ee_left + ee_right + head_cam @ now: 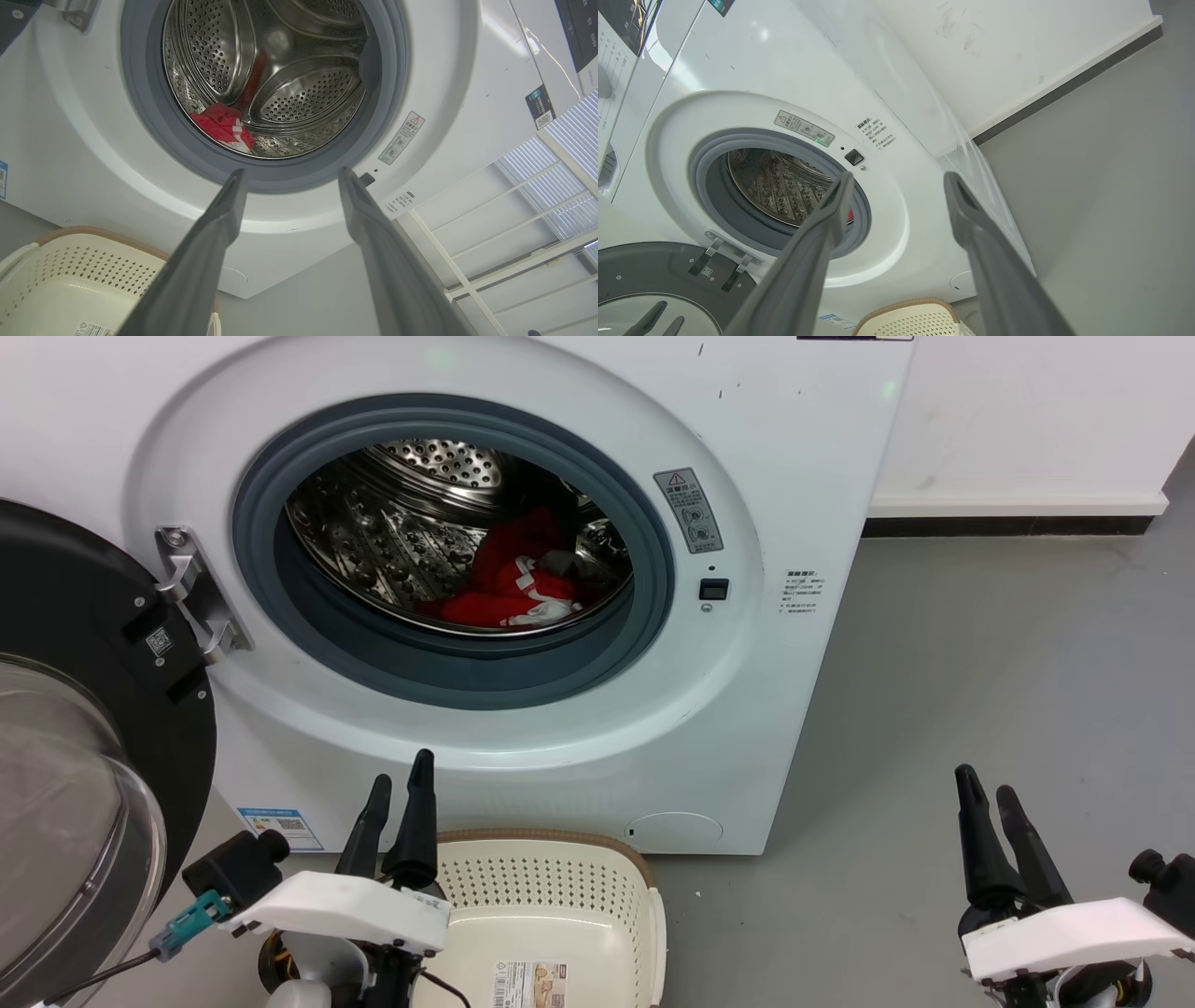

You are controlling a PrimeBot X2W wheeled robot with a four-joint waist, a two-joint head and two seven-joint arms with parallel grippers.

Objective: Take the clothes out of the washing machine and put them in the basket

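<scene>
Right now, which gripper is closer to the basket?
The left gripper: it sits at the basket's left edge, jaws open, while the right gripper stands far off over grey floor.

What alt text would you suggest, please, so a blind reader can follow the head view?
Red clothes lie inside the washing machine, door open at left. A cream basket sits below, beside the open left gripper; the right gripper is open.

The smooth grey floor (990, 672) carries a large white front-loading washing machine (803, 457). A cream perforated plastic basket (560, 882) with a brown woven-look rim stands just before the machine's lower front.
</scene>
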